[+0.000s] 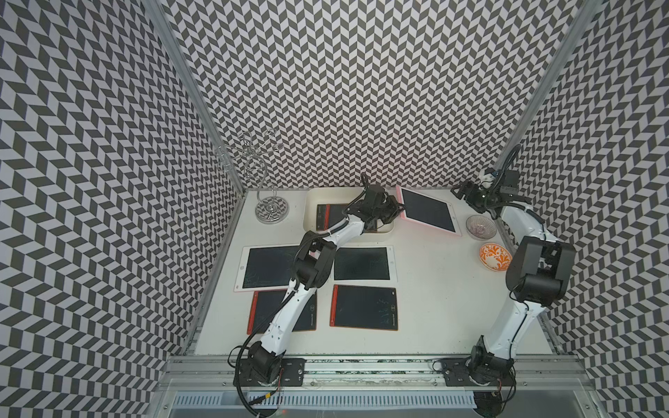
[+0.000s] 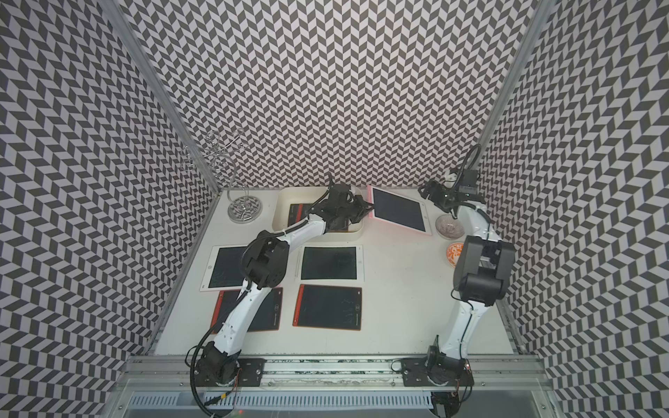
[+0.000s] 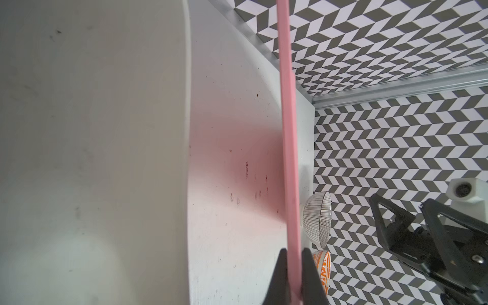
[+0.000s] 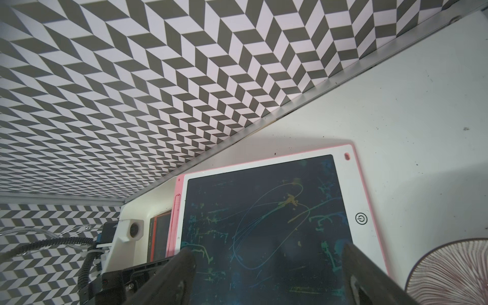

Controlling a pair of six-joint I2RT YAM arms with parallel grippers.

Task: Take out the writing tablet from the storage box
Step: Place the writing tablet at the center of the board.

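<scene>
Over storage box (image 1: 308,211), left arm (image 1: 346,232) outstretched, pinching tablet (image 1: 429,211)

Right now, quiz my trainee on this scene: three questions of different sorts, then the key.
1. True or false: the left pincer is shut on the pink tablet's edge.
2. How many tablets lie flat on the table in front of the storage box?
3. What lies inside the storage box? A) a red tablet B) a bowl C) nothing

Key: 1 true; 2 four; 3 A.
</scene>
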